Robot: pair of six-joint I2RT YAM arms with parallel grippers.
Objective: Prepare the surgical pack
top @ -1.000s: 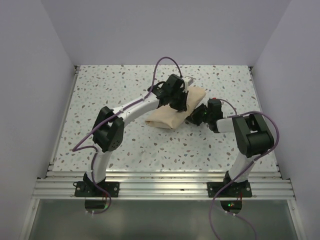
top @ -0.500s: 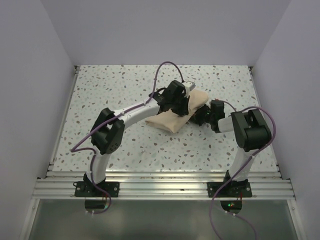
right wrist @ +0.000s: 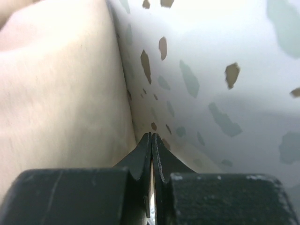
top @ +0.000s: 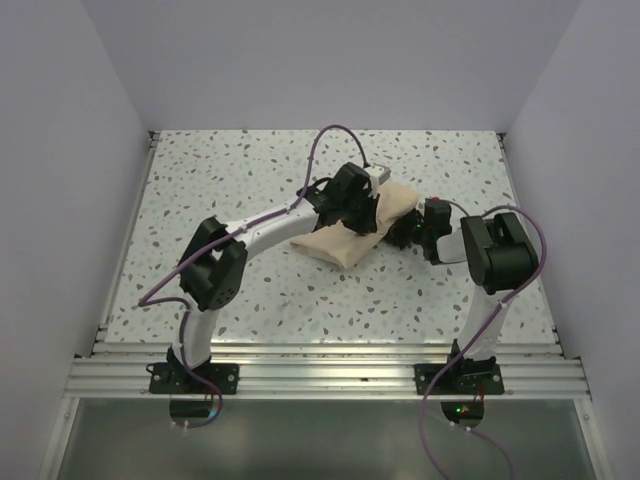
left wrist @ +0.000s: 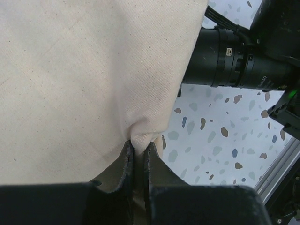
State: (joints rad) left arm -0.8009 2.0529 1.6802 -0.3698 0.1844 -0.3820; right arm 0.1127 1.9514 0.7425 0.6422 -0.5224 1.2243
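Surgical pack (top: 335,243) in tan wrap, folded into a bundle mid-table (top: 200,180), flanked by two robot arms.

From above: bundle lying slantwise on the speckled table, its right end bunched higher than the rest, one arm reaching in over it from the left and the other from the right. Left fingers (left wrist: 129,150) narrowed hard on a puckered fold of the wrap, cloth drawn up between the tips. Right fingers (right wrist: 148,143) pressed fully together low at the bundle's right edge, just where cloth meets table; impossible to tell whether any cloth is caught between them. Right arm's black wrist (left wrist: 234,65) just beside the wrap's edge.
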